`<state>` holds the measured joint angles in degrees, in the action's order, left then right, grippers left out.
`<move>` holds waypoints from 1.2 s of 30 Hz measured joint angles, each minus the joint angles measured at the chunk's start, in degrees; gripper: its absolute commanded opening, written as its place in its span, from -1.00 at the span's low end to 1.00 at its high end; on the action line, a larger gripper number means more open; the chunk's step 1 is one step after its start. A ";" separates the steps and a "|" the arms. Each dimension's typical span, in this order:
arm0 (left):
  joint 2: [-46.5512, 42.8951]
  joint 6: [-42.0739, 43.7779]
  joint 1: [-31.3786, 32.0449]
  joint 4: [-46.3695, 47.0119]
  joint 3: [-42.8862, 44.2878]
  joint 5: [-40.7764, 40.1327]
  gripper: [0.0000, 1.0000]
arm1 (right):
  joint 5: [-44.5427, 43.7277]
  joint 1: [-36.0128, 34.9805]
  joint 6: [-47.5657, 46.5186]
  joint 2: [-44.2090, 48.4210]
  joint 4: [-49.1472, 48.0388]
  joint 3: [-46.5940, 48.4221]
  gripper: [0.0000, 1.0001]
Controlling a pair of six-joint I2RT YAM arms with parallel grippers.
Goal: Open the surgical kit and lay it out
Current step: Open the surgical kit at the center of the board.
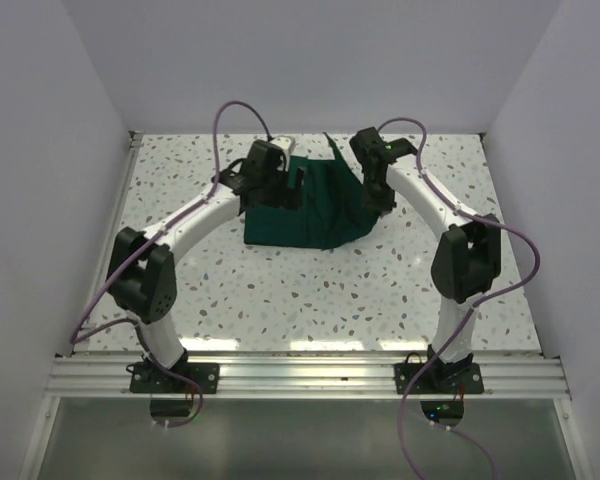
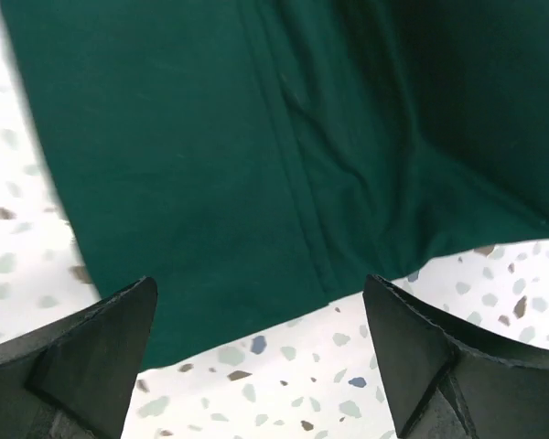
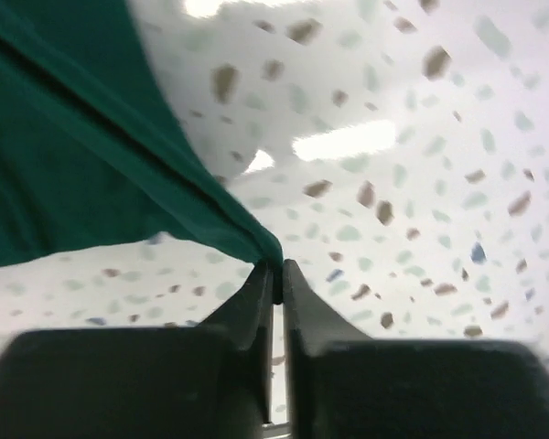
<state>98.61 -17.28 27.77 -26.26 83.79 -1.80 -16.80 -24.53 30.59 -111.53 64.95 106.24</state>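
The dark green cloth wrap (image 1: 305, 205) of the surgical kit lies at the middle back of the speckled table. My right gripper (image 1: 378, 200) is shut on a corner of the cloth (image 3: 229, 219) and holds that flap lifted off the table; its fingertips (image 3: 279, 267) pinch the hem. My left gripper (image 1: 278, 190) hovers over the cloth's left part, jaws wide open and empty; in the left wrist view (image 2: 261, 315) the cloth (image 2: 210, 155) and its edge lie just ahead of it. The steel tray and the instruments are hidden.
The speckled table (image 1: 280, 300) is walled by white panels on the left, back and right. An aluminium rail (image 1: 300, 378) runs along the near edge with both arm bases. Purple cables loop above the arms.
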 measured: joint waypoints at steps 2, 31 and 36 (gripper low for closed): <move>4.50 -0.04 3.32 -0.68 1.07 -1.57 0.97 | -2.32 1.27 0.44 0.94 0.52 -4.72 0.61; 26.86 -2.95 11.41 -18.03 21.44 -18.62 -1.00 | -10.67 7.58 -3.26 -0.76 7.76 5.40 0.97; 16.52 -4.61 5.53 -19.78 19.52 -19.47 -1.00 | -6.16 7.63 -3.50 -5.31 7.04 11.67 0.97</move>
<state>115.13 -21.89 33.30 -46.04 103.31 -21.28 -22.96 -16.91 27.09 -116.84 71.99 117.91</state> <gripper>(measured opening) 0.018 0.983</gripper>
